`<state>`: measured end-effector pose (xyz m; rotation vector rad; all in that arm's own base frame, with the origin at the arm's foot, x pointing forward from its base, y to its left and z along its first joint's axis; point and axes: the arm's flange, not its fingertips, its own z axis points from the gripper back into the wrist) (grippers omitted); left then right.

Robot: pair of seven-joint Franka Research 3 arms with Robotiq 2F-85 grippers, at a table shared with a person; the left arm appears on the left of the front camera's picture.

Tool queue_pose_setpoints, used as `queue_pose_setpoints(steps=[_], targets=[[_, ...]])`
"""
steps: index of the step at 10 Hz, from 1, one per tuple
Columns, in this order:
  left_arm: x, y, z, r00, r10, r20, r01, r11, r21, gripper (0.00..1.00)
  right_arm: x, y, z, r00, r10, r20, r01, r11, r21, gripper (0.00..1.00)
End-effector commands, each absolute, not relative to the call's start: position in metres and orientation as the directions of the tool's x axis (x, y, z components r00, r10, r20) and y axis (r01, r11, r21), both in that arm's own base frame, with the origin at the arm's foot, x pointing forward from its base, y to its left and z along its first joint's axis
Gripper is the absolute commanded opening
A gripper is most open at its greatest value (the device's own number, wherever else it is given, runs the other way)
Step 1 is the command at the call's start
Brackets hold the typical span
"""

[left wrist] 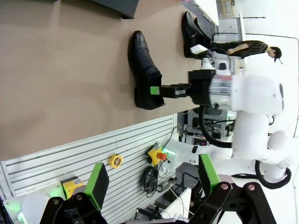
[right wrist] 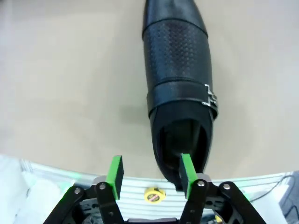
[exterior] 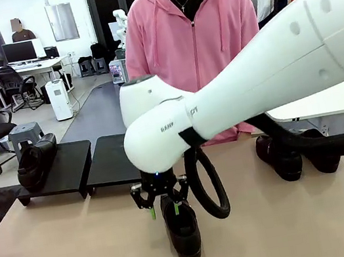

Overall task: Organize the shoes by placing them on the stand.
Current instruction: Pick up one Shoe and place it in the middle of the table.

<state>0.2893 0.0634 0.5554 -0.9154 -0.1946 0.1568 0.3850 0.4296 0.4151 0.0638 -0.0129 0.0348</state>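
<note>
One black glossy shoe point(exterior: 182, 230) lies on the tan table near the front, toe away from me. My right gripper point(exterior: 164, 207) hangs over its heel end. In the right wrist view the shoe point(right wrist: 180, 79) points away; one green pad point(right wrist: 185, 170) sits in its heel opening, the other pad point(right wrist: 115, 175) stands clear of its side, so the right gripper point(right wrist: 150, 172) is open around the shoe's side wall. Another shoe point(exterior: 35, 162) rests on the left platform of the black stand point(exterior: 74, 176). Two more shoes point(exterior: 284, 157) stand at the right. My left gripper point(left wrist: 153, 179) is open and holds nothing.
A person in a pink hoodie point(exterior: 189, 39) stands at the table's far side. The stand's right platform point(exterior: 113, 162) is bare. My right arm point(exterior: 251, 88) spans the table's middle, with a black cable loop point(exterior: 209, 188) hanging beside the shoe.
</note>
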Motion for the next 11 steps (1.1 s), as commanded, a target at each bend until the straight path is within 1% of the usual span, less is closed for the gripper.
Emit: queue_pose_setpoints(steps=[1, 2, 3, 5, 6, 7, 8, 10, 11], targets=[[0.288, 0.066, 0.555, 0.973, 0.202, 0.110, -0.035, 0.605, -0.795, 1.00, 0.360, 0.336, 0.460, 0.999, 0.051, -0.005, -0.050, 0.980, 0.191, 1.00], [0.288, 0.066, 0.555, 0.973, 0.202, 0.110, -0.035, 0.605, -0.795, 1.00, 0.353, 0.288, 0.483, 0.999, 0.039, -0.029, -0.030, 0.970, 0.243, 1.00], [0.288, 0.066, 0.555, 0.973, 0.202, 0.110, -0.035, 0.605, -0.795, 1.00, 0.341, 0.234, 0.507, 0.992, 0.119, -0.029, -0.102, 0.935, 0.341, 1.00], [0.288, 0.066, 0.555, 0.973, 0.202, 0.110, -0.035, 0.605, -0.795, 1.00, 0.322, 0.146, 0.532, 0.992, 0.120, 0.033, -0.121, 0.859, 0.498, 1.00], [0.288, 0.066, 0.555, 0.973, 0.202, 0.110, -0.035, 0.605, -0.795, 1.00, 0.306, 0.094, 0.538, 0.977, 0.171, 0.127, -0.213, 0.762, 0.611, 1.00], [0.288, 0.066, 0.555, 0.973, 0.202, 0.110, -0.035, 0.605, -0.795, 1.00, 0.294, 0.066, 0.538, 0.967, 0.159, 0.201, -0.253, 0.715, 0.652, 1.00], [0.288, 0.066, 0.555, 0.973, 0.202, 0.110, -0.035, 0.605, -0.795, 1.00, 0.282, 0.039, 0.533, 0.968, 0.120, 0.222, -0.241, 0.700, 0.672, 1.00], [0.288, 0.066, 0.555, 0.973, 0.202, 0.110, -0.035, 0.605, -0.795, 1.00, 0.270, 0.004, 0.512, 0.967, -0.043, 0.251, -0.159, 0.667, 0.728, 1.00], [0.288, 0.066, 0.555, 0.973, 0.202, 0.110, -0.035, 0.605, -0.795, 1.00, 0.270, -0.009, 0.497, 0.972, -0.147, 0.186, -0.040, 0.670, 0.742, 1.00]])
